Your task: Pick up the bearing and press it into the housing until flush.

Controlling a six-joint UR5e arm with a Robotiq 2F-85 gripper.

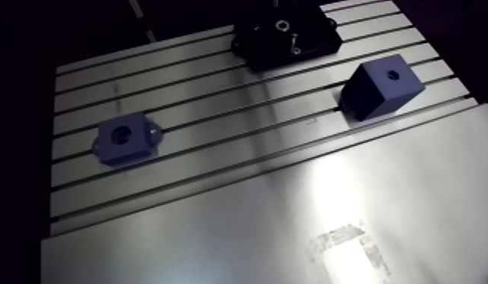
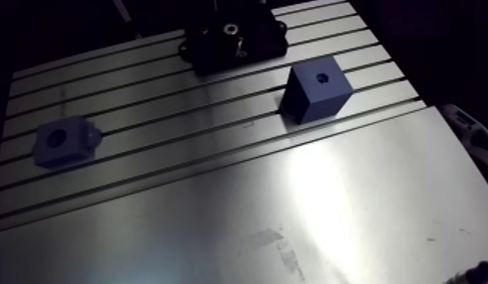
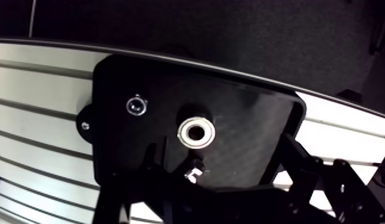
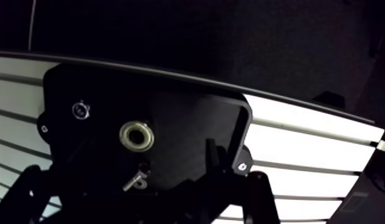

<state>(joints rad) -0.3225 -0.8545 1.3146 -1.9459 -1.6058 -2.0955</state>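
Glare-washed smooth sheet forms the near side of the table (image 1: 179,234) in the arm view. Beyond it, on the slotted section, a blue flanged block (image 1: 123,140) sits at left with its wide bore facing up. A blue cube (image 1: 383,87) with a smaller hole stands at right, well apart from it. A black fixture plate (image 1: 315,38) lies at the far edge, carrying the bearing (image 1: 281,25), a bright ring. The flanged block looks the likelier housing, its bore turned up to take a part pressed from above, though that is a judgement. In the wrist view, the end effector (image 3: 222,161) hangs over the black plate, its two dark fingers (image 3: 156,167) spread and clamped on nothing. The bearing sits just ahead of them, roughly in line with the gap, apparently resting in a shallow seat that presents it flat for pickup. A small bolt head (image 3: 136,106) shows beside it, and a bright screw-like piece (image 3: 192,173) lies nearer the fingers. The pick is not yet made.
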